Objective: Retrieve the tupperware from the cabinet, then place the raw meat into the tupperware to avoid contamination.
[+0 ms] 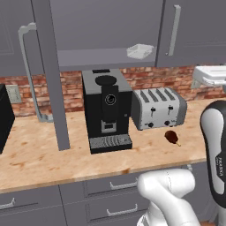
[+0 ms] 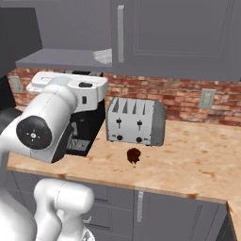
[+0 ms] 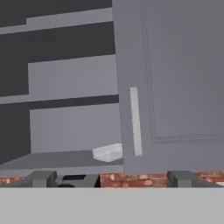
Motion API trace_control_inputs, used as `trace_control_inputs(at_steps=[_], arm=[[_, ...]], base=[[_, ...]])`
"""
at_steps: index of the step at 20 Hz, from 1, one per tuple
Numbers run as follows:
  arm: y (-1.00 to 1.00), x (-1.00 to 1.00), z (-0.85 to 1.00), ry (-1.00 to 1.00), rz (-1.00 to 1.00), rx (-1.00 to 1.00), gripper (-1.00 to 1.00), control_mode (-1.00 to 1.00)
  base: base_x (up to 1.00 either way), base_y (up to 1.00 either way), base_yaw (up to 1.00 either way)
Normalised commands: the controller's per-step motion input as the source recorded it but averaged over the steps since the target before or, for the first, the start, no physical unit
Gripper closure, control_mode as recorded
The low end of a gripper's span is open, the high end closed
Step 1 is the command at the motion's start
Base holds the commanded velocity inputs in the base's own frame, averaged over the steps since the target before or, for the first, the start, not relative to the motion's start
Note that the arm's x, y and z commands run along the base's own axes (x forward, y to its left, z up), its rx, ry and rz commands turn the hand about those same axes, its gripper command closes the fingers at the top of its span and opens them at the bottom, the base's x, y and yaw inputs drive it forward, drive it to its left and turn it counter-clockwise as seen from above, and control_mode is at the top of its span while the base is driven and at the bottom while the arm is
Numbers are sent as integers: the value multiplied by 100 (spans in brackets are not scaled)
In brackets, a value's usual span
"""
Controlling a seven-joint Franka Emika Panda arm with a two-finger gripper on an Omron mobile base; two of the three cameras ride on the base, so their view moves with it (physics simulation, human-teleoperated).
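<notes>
The gripper (image 3: 111, 178) is seen in the hand view with its two finger tips (image 3: 41, 178) spread to their widest, one at each lower side of the picture; nothing is held between them and nothing is touched. It is aimed at the cabinet (image 3: 175, 78), whose left door is swung open while the right door is closed, its long vertical handle (image 3: 135, 121) facing the hand. On the lowest shelf (image 3: 65, 158), just beside the closed door's edge, the tupperware (image 3: 108, 152) is set; whether it touches the door cannot be made out in this blurred view. In the left base view it is seen on the same shelf, above the toaster (image 1: 159, 108). Below, on the wooden counter (image 1: 39, 154), a black coffee machine (image 1: 107, 110) is stood just beside the toaster. The raw meat (image 1: 172, 137) is laid on the counter in front of the toaster, apart from it.
</notes>
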Motion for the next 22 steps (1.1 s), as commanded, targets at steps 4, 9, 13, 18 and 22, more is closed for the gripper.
trace_control_inputs(at_steps=[4, 9, 13, 18, 22], arm=[[-3, 7, 8, -7, 0, -5, -100, -100], [-1, 6, 6, -10, 0, -3, -100, -100], [-3, 7, 5, -8, 0, -3, -100, -100], [-5, 11, 1, -3, 0, -4, -100, -100], [-10, 18, 0, 0, 0, -5, -100, -100]], base=[[0, 0, 0], [0, 0, 0], [0, 0, 0], [0, 0, 0], [0, 0, 0]])
